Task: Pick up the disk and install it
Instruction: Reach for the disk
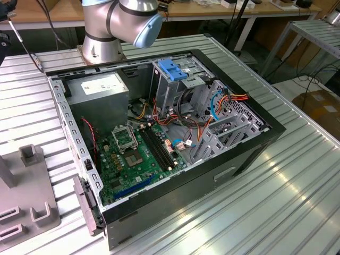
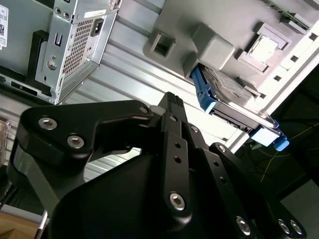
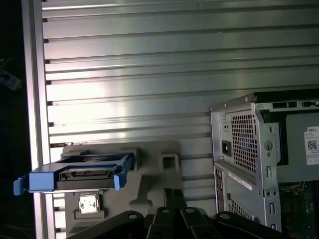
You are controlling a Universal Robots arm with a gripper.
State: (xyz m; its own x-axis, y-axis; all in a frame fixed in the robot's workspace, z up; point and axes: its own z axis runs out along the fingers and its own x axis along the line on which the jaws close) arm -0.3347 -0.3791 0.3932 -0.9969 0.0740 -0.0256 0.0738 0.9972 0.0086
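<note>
The disk (image 3: pixel 79 177) is a silver-grey drive in a bright blue carrier, standing on edge in a slot of a grey holder (image 3: pixel 159 164). In the second wrist view the disk (image 2: pixel 234 102) shows its metal face, with a blue tab at one end. My gripper (image 3: pixel 173 193) hangs above the holder, off to one side of the disk and clear of it. Its black fingers lie together with nothing between them, and in the second wrist view the gripper (image 2: pixel 172 99) points at the slatted table beside the holder. The arm's base (image 1: pixel 101 32) stands behind the computer case.
An open computer case (image 1: pixel 159 133) lies on the slatted metal table (image 1: pixel 276 186), motherboard up. A silver drive cage with a blue tab (image 1: pixel 172 69) sits at its far side, a grey power supply box (image 1: pixel 101 95) beside it. The case's rear panel (image 3: pixel 249 149) is near the holder.
</note>
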